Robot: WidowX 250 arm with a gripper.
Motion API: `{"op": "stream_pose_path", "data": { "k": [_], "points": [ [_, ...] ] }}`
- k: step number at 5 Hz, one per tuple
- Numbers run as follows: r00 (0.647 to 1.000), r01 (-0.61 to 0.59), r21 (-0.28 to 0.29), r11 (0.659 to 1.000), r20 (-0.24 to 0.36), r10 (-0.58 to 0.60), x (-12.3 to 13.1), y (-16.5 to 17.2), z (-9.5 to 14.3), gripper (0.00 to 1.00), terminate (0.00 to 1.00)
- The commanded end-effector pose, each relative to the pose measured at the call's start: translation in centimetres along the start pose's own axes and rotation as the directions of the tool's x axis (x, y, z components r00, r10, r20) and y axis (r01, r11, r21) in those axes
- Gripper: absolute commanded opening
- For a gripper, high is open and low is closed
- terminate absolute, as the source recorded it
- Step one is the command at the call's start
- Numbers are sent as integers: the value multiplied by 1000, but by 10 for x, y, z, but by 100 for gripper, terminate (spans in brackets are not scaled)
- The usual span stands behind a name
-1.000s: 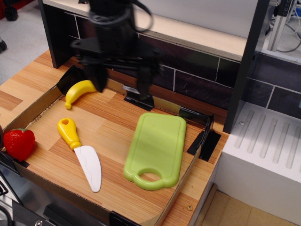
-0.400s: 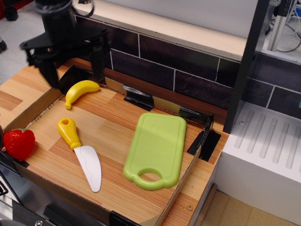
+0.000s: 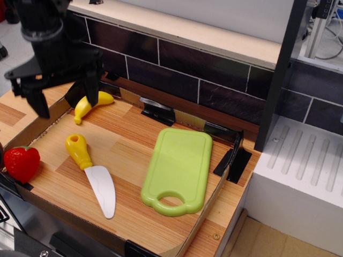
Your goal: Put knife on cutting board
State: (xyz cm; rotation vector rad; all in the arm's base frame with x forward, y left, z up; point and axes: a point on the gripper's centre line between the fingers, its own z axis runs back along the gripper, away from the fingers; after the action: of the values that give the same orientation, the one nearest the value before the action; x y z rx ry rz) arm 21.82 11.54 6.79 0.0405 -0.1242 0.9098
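While our gripper [image 3: 65, 101] hangs spread wide and empty above the far left corner, the knife [image 3: 92, 173] lies flat on the wooden tray floor [image 3: 128, 139], yellow handle pointing away, white blade toward the near edge. The cutting board [image 3: 178, 168] rests to its right, well apart, handle hole nearest us. We judge the open stance suits a drop onto the handle. The banana [image 3: 90, 104] sits just under one finger, and the strawberry [image 3: 21, 163] hugs the left rim. Bare wood between knife and board leaves us room to carry across.
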Motion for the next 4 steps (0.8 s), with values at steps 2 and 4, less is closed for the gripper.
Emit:
{"op": "stream_pose_path", "data": {
  "k": [2,4],
  "points": [
    [999,-23,-30,999,-23,23,-17,2,-31,100,0],
    [1000,-17,-23,1000,-6,17,-22,-1,-50,100,0]
  ]
}}
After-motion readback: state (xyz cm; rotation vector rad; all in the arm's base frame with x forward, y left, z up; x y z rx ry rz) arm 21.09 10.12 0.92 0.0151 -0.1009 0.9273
